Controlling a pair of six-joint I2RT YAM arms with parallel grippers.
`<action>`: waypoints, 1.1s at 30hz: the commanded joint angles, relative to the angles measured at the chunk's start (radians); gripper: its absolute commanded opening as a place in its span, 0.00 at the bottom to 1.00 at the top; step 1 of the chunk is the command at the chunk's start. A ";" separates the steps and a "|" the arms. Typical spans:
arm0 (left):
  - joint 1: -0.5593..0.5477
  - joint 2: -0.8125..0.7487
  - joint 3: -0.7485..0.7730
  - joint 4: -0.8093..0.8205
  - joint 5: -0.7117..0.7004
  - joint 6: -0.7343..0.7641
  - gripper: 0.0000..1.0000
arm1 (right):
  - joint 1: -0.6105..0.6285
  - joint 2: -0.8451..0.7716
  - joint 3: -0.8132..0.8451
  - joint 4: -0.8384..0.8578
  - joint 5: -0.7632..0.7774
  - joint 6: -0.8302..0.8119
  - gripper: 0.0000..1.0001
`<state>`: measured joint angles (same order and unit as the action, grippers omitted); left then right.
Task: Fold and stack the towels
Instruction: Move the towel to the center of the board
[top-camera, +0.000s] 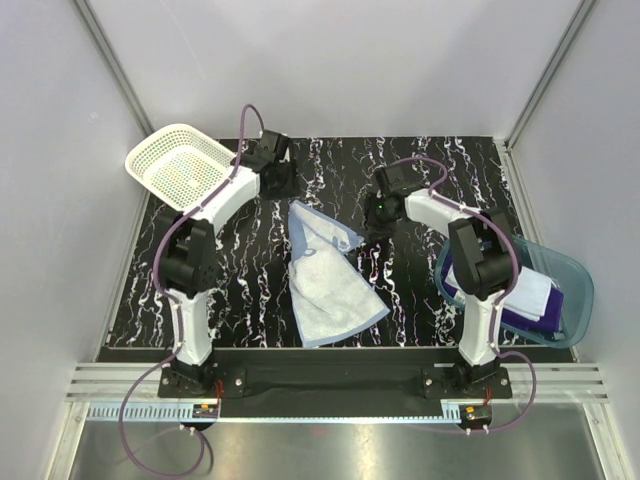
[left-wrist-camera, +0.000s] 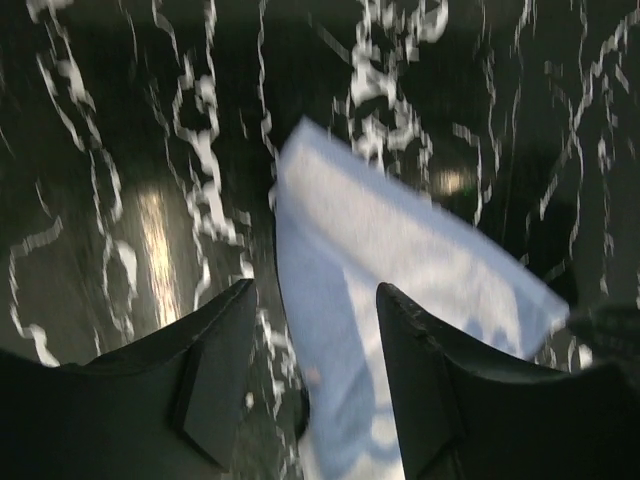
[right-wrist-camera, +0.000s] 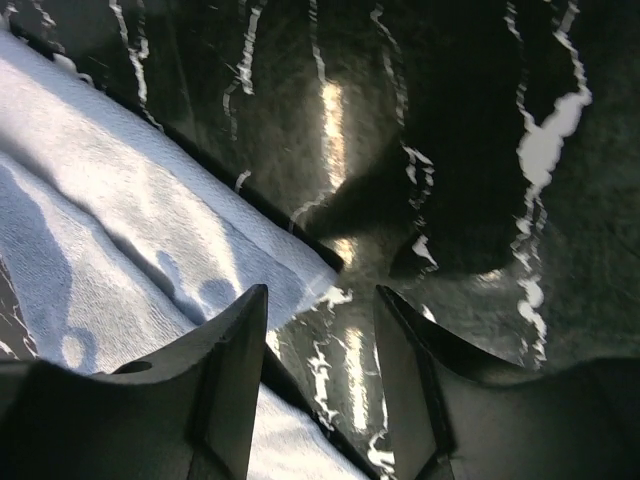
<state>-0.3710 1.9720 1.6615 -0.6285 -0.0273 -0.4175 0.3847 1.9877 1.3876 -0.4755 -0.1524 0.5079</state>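
Blue towel (top-camera: 330, 285) lies with table (top-camera: 420, 160) showing round every edge. Left gripper (left-wrist-camera: 315, 370) at its 12 o'clock corner, right gripper (right-wrist-camera: 320, 370) at 2 o'clock, both fingers apart.

Desk (top-camera: 250, 290) was black marble-look with white veins, glare spots on it. Pale grey walls (top-camera: 330, 60) enclosed three sides, aluminium posts (top-camera: 108, 55) at back corners. Metal rail (top-camera: 330, 385) along near edge.

At three o'clock the right arm (top-camera: 482, 262) hides parts of the deep purple cloth towel (top-camera: 542, 322) and white cloth towel (top-camera: 536, 287). Blur smears the left wrist view; the light blue cloth towel (left-wrist-camera: 400, 290) runs off at six o'clock.
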 joint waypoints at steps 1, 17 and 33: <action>0.009 0.114 0.154 -0.048 -0.140 0.097 0.56 | 0.032 0.003 0.021 0.120 0.047 0.005 0.53; 0.072 0.396 0.343 -0.045 0.125 0.144 0.49 | 0.065 0.039 -0.071 0.207 0.066 -0.006 0.52; 0.064 0.421 0.262 -0.025 0.196 0.155 0.43 | 0.080 -0.026 -0.145 0.178 0.064 0.014 0.52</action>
<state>-0.2996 2.3646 1.9617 -0.6483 0.1211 -0.2665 0.4473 1.9869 1.2865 -0.2459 -0.1078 0.5228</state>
